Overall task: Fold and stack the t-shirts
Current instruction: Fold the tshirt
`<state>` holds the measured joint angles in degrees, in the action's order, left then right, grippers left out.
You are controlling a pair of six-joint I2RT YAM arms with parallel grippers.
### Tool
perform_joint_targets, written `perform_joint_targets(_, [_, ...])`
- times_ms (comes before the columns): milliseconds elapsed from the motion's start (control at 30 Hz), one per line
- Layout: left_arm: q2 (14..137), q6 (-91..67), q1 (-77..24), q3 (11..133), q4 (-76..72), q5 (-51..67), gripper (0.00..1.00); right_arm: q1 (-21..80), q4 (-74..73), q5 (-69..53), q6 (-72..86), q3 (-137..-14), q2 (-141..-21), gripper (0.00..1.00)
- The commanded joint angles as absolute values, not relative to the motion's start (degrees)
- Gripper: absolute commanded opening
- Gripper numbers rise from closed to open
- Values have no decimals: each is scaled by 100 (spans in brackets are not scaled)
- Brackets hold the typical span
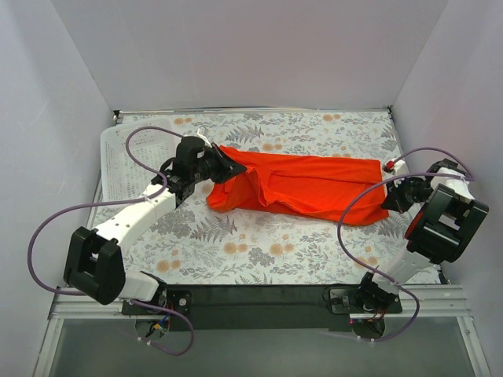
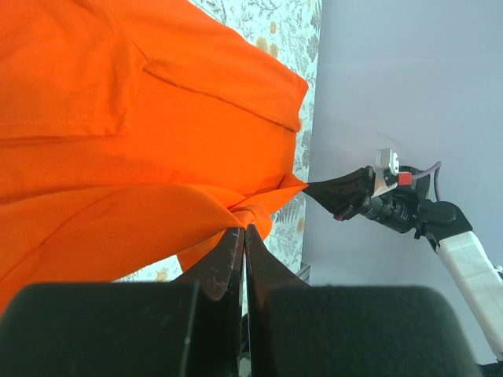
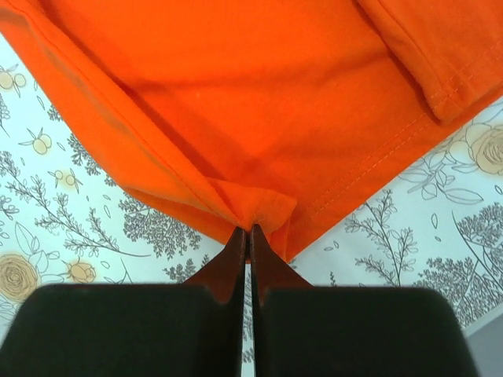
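Orange-red is the brightest thing here, but the biggest is the floral tablecloth [image 1: 259, 236], grey-green ferns and pale orange blooms over the whole table between plain white walls [image 1: 259, 55].

Across the far middle of it the t-shirt [image 1: 306, 184] is drawn out sideways in a long band, bunched and creased, with one fold sagging down at its left end. In the left wrist view a sleeve hem and stitched seams show on its thin cloth. It is on or just over the table; how much of it rests there is hard to say.

The white perforated basket [image 1: 118, 169] sits at the far left edge of the table. The left arm [image 1: 134, 212] crosses in front of it and the t-shirt lies to its right, outside it.

The right arm [image 1: 440, 220] is folded up at the right edge. Purple cables [image 1: 47, 228] loop off both arms.

The left gripper [image 1: 228, 166] has its jaws pressed together on a pinch of fabric at the shirt's left end, seen close in its own camera [image 2: 242, 234]. The right gripper [image 1: 389, 191] likewise clamps a tuck of the hem at the shirt's right end [image 3: 247, 233].
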<state>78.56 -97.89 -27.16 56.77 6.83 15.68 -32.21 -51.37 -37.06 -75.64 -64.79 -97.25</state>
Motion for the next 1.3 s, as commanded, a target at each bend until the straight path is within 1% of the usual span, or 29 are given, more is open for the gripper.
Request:
perform_joint_targets(0, [7901,-9527,-2567,5959,677,1828,0,-3120,-5256,-3999,-7138,-6854,-9896,1])
perform_joint_targets(133, [7998,-9483,-2391,6064,729,1881,0,-3120,-5238,-4104,-6829,-7127,-10081,1])
perform_joint_targets(400, [8358,-9369,-2118,6240,756,2030,0,-3146,-5230,-4412,-6662,-7181,-10028,1])
perform_joint_targets(733, [8692,-9299,-2004,6442,721,2162,0,-3243,-4703,-4772,-5573,-7348,-10134,1])
perform_joint_targets(867, [8789,-9299,-1960,6521,677,2223,0,-3243,-4246,-4624,-4976,-7295,-10195,1])
perform_joint_targets(900, [8815,-9290,-1960,6548,668,2241,0,-3243,-3984,-4423,-4644,-7225,-10187,1])
perform_joint_targets(1033, [8930,-9281,-1951,6627,650,2276,0,-3243,-3535,-4131,-4212,-7015,-10187,1])
perform_joint_targets(1267, [9123,-9246,-1942,6802,606,2434,0,-3182,-3322,-3973,-4034,-6829,-10292,1])
